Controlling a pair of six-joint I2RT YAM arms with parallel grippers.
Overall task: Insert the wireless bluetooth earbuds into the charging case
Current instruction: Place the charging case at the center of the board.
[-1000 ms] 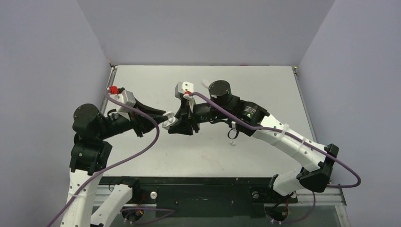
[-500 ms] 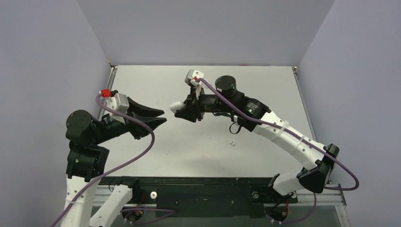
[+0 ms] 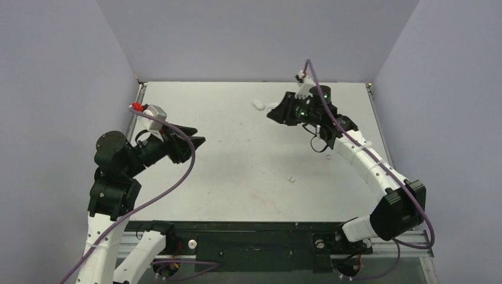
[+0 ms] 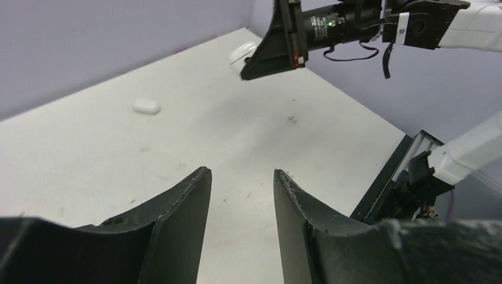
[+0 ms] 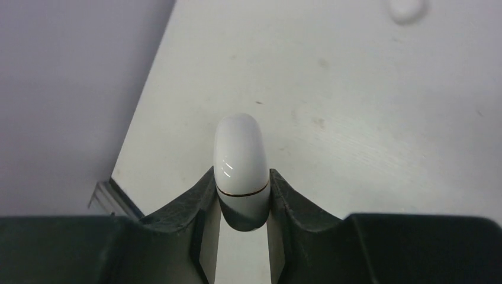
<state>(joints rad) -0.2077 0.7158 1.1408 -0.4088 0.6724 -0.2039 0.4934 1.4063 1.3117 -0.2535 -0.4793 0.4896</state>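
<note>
My right gripper [image 3: 271, 113] is shut on the charging case [image 5: 241, 160], a glossy white pebble with a thin seam line, lid closed. It holds the case above the back of the table, and the case also shows in the left wrist view [image 4: 241, 54]. My left gripper [image 3: 200, 142] is open and empty at the left, its fingers [image 4: 189, 195] apart over bare table. Tiny white earbud bits [image 3: 290, 178] lie on the table right of centre. A small white oval piece [image 3: 258, 104] lies just left of the right gripper.
The grey table [image 3: 237, 183] is walled by purple panels at the left, back and right. A black rail [image 3: 248, 228] runs along the near edge by the arm bases. The white oval piece also shows in the left wrist view [image 4: 146, 106] and the right wrist view [image 5: 407, 9].
Both grippers met at the case in the table's middle. The left gripper opened but hardly moved. The right gripper carried the case to the back right.
</note>
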